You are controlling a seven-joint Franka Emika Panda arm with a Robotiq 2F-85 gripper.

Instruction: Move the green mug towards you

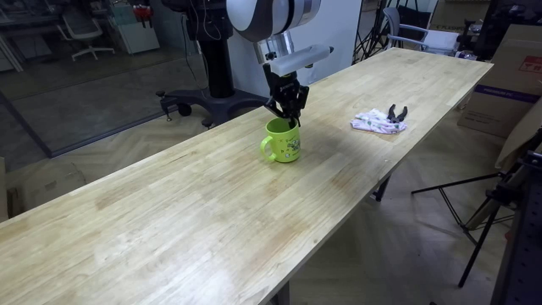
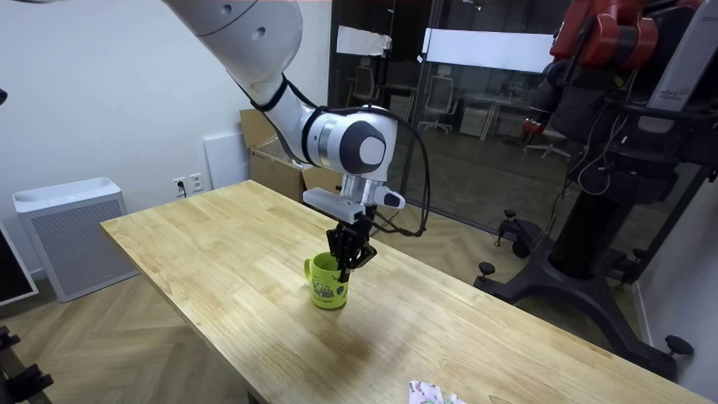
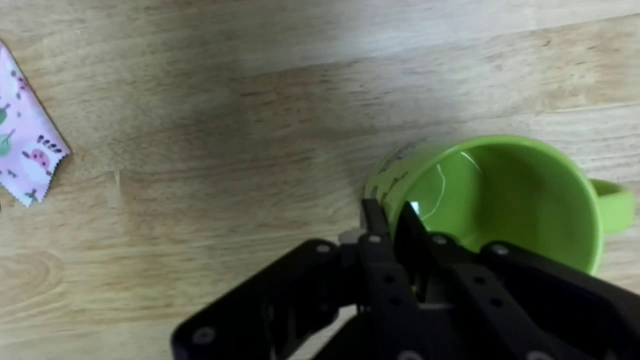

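A lime-green mug with small printed pictures stands upright on the wooden table (image 1: 203, 186) in both exterior views (image 1: 287, 148) (image 2: 327, 289). In the wrist view the mug (image 3: 510, 200) is at the right, with its inside visible and its handle pointing right, on the side away from the gripper. My gripper (image 3: 392, 212) is shut on the mug's wall at the rim. One finger is inside the mug and one is outside, close together. The gripper also shows above the rim in both exterior views (image 1: 295, 123) (image 2: 343, 274). The mug's base is hidden in the wrist view.
A folded pink patterned cloth (image 1: 372, 121) lies on the table with black-handled pliers (image 1: 396, 116) on or against it. The cloth's corner shows in the wrist view (image 3: 30, 155). A wheeled dark robot stand (image 2: 583, 235) is beside the table's long edge.
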